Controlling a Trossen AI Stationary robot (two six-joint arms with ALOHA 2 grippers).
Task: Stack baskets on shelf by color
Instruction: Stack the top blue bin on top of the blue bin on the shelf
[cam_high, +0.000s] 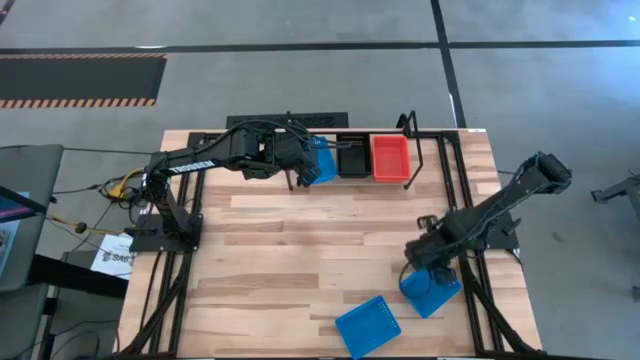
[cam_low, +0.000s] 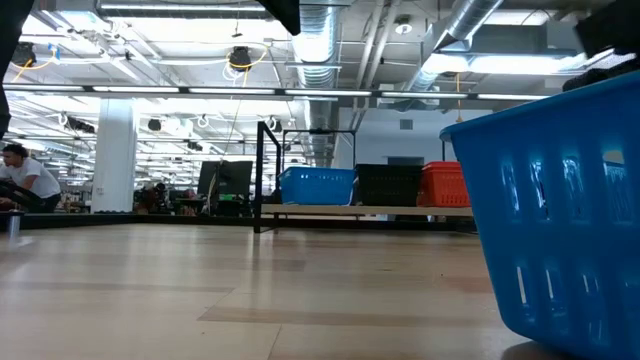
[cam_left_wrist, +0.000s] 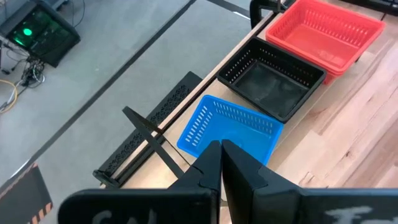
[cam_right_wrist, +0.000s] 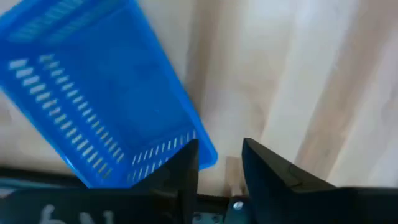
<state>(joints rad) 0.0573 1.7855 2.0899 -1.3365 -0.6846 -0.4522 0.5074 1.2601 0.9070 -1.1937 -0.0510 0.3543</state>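
Observation:
On the shelf (cam_low: 380, 210) at the table's far edge stand a blue basket (cam_high: 321, 160), a black basket (cam_high: 352, 156) and a red-orange basket (cam_high: 390, 157), side by side. My left gripper (cam_left_wrist: 222, 149) is shut, high above the blue basket's left side. The low view shows that basket (cam_low: 317, 186) resting on the board with nothing on it. My right gripper (cam_right_wrist: 221, 158) is open, low over the near right of the table. A second blue basket (cam_right_wrist: 93, 99) lies there on its base, one corner (cam_right_wrist: 209, 155) by the fingers. A third blue basket (cam_high: 367, 325) lies near the front edge. My right gripper points down at the second blue basket's corner (cam_right_wrist: 209, 155), which reaches into the gap beside one finger (cam_right_wrist: 186, 165). I cannot tell whether that finger touches the wall. The basket sits on the table (cam_low: 560, 230).
The shelf's black rods and upright end loop (cam_high: 408, 125) frame the row of baskets. Bare plank tabletop (cam_high: 300, 250) lies between the shelf and the two loose blue baskets. A person (cam_low: 25, 180) sits far off in the room beyond.

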